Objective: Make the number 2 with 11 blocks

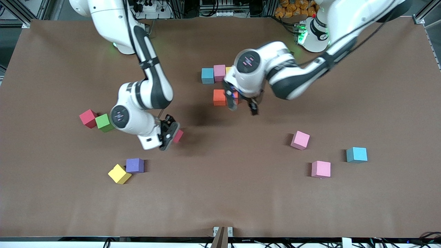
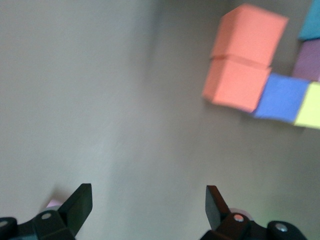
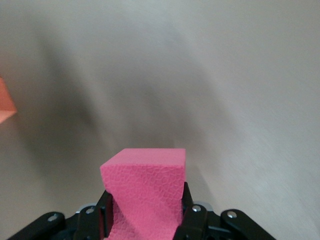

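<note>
My right gripper (image 1: 171, 135) is shut on a deep pink block (image 3: 144, 187), held above the table between the green cube and the orange block. My left gripper (image 1: 243, 109) hangs open and empty just beside the started group. That group holds a blue block (image 1: 207, 75), a pink block (image 1: 219, 72), a partly hidden yellow block (image 1: 228, 70) and an orange block (image 1: 219, 97). In the left wrist view two orange blocks (image 2: 239, 62) adjoin a darker blue block (image 2: 280, 97). Loose blocks: red (image 1: 88, 118), yellow (image 1: 119, 174), purple (image 1: 134, 165), pink (image 1: 300, 140), pink (image 1: 320, 169), blue (image 1: 356, 154).
A green cube (image 1: 104, 122) touches the red block toward the right arm's end of the table. The brown table cover (image 1: 220, 199) runs bare along its edge nearest the front camera. The left arm's wrist hangs over the table above the started group.
</note>
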Robot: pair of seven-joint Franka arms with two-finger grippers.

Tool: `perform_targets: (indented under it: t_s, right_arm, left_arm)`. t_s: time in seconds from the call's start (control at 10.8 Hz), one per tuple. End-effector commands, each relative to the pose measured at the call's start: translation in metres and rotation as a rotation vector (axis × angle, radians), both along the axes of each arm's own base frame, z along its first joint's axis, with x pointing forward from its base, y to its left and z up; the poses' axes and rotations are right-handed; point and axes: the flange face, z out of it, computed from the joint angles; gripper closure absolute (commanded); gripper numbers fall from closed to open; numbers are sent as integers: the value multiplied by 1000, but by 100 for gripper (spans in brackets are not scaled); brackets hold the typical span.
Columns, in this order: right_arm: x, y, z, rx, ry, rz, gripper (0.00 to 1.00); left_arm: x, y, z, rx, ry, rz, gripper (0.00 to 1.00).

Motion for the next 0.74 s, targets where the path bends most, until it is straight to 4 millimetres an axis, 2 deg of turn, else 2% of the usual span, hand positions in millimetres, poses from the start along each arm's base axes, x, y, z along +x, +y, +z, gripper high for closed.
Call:
perform_targets:
  t_s: [0.0, 0.28, 0.37, 0.55, 0.65]
  right_arm:
    - [-18, 16, 10, 23, -42, 163, 65]
    - [-46, 34, 14, -28, -66, 279, 65]
    - [-58, 43, 14, -40, -68, 301, 65]
    - [-82, 61, 14, -59, -72, 346, 65]
    - [-93, 67, 10, -72, -78, 363, 65]
  left_arm:
    - [48, 83, 28, 48, -27, 157, 0]
    - [99, 200, 35, 60, -38, 354, 0]
    - [108, 228, 34, 56, -34, 376, 0]
    - [115, 256, 33, 59, -31, 426, 0]
    - [116, 261, 28, 69, -32, 455, 0]
